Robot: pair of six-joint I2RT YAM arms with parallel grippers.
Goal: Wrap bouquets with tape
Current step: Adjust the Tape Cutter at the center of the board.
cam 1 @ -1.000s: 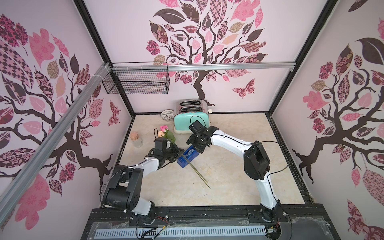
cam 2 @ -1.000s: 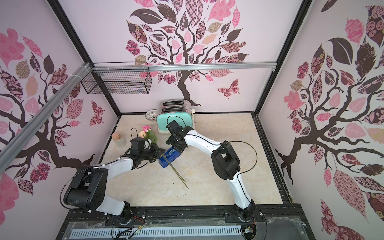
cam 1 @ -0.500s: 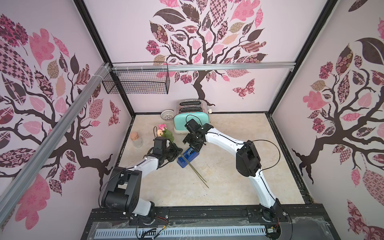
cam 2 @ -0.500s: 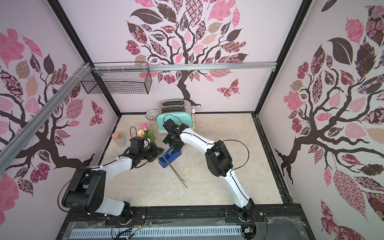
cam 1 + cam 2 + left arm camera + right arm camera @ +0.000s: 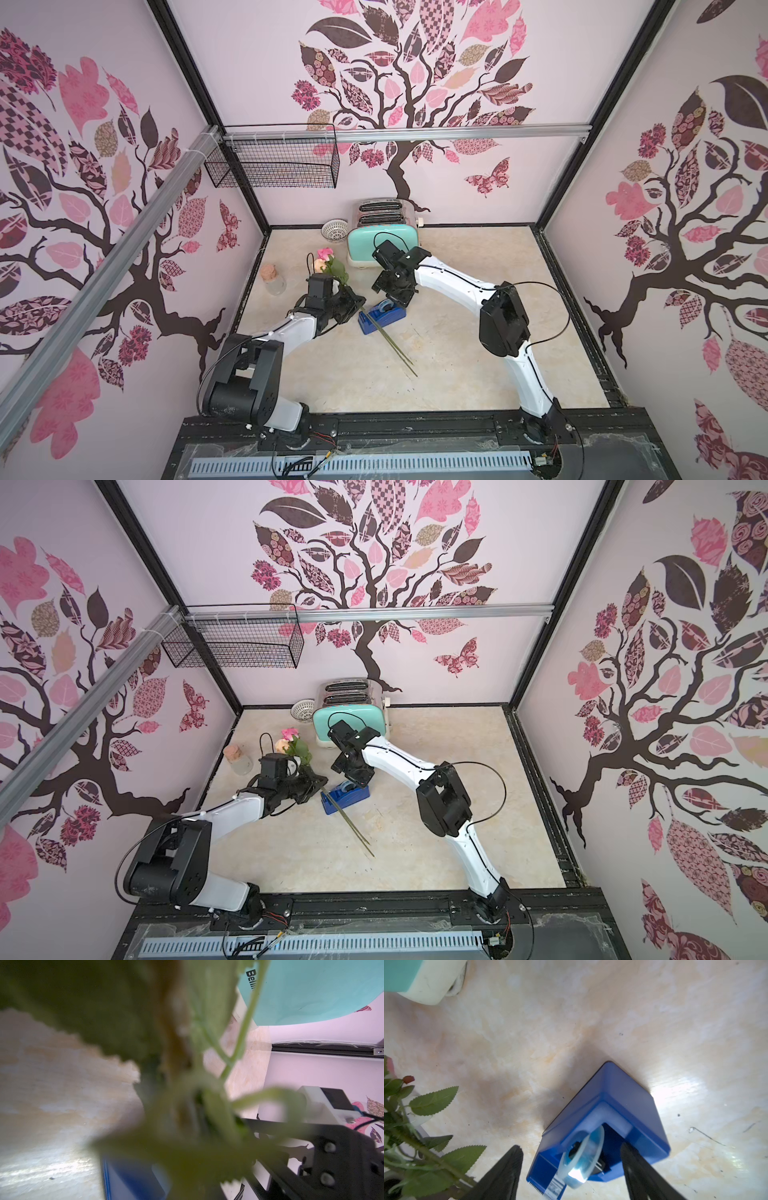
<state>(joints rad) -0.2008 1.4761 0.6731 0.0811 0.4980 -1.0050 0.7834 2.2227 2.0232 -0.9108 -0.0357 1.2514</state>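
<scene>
The bouquet [image 5: 326, 258] of a pink and a peach rose with green leaves is held high on its stems by my left gripper [image 5: 351, 303], which is shut on it. Its long thin stems [image 5: 395, 349] slant over the blue tape dispenser [image 5: 382, 316] onto the floor. In the left wrist view blurred leaves [image 5: 145, 1022] hide the jaws. My right gripper [image 5: 571, 1146] hangs open just above the dispenser [image 5: 623, 1095], a finger on either side of the clear tape roll [image 5: 583, 1159], touching neither. Both top views show the same layout, with bouquet [image 5: 291, 742] and dispenser [image 5: 347, 798].
A mint toaster [image 5: 380, 245] stands just behind the right gripper. A small white strainer [image 5: 334, 230] sits beside it at the back wall. A corked glass jar [image 5: 274, 283] stands near the left wall. A black wire basket [image 5: 274, 166] hangs high on the back rail.
The right arm has barely moved, its gripper still over the dispenser. The left arm and the bouquet have stayed put.
</scene>
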